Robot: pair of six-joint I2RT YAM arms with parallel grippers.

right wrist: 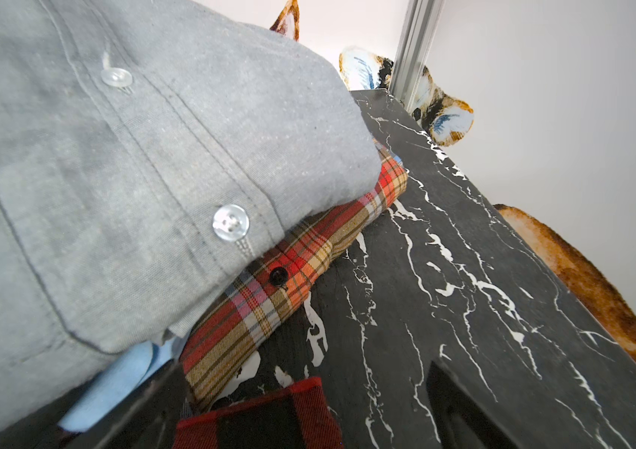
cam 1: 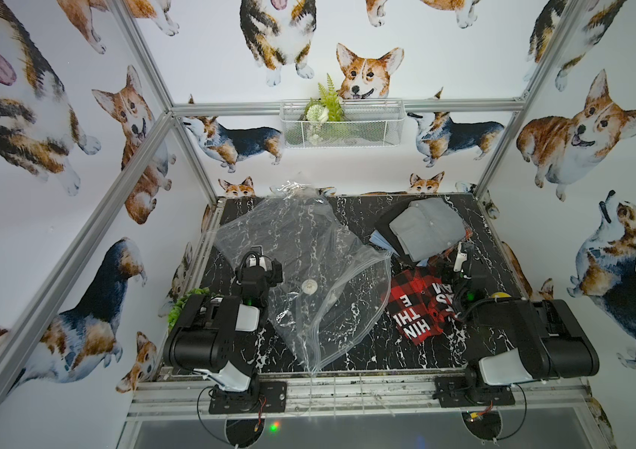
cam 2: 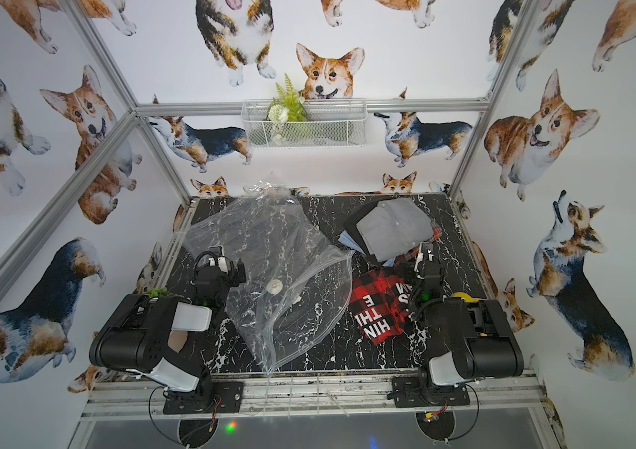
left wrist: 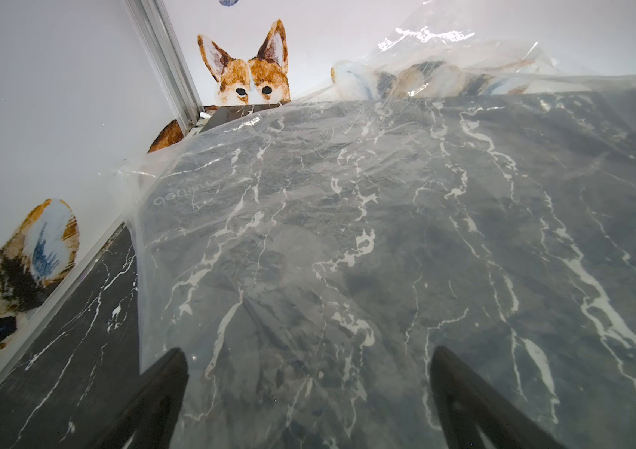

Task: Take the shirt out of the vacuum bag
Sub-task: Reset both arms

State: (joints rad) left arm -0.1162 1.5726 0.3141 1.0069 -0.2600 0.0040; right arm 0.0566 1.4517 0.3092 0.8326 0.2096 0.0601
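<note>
vacuum bag [cam 1: 300, 233] | clear, crinkled, lying flat on table [cam 1: 366, 217], left of centre | round white valve [cam 1: 309, 287] facing up | contents unclear

One vacuum bag [cam 1: 308, 241], one wire basket [cam 1: 378, 124], two robot arms [cam 1: 207, 334], and at least five garments [cam 1: 425, 229].

White lettering on the red plaid shirt [cam 1: 419, 307] [cam 2: 376, 307]
Fragments "HIN", "THI" and "E" show in both top views; faint print on the vacuum bag [left wrist: 347, 233] is unreadable.

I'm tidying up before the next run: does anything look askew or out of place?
The vacuum bag lies slanted across the table, its far end crumpled up against the back wall. A red checked shirt lies skewed beside the folded pile, not on it.
</note>
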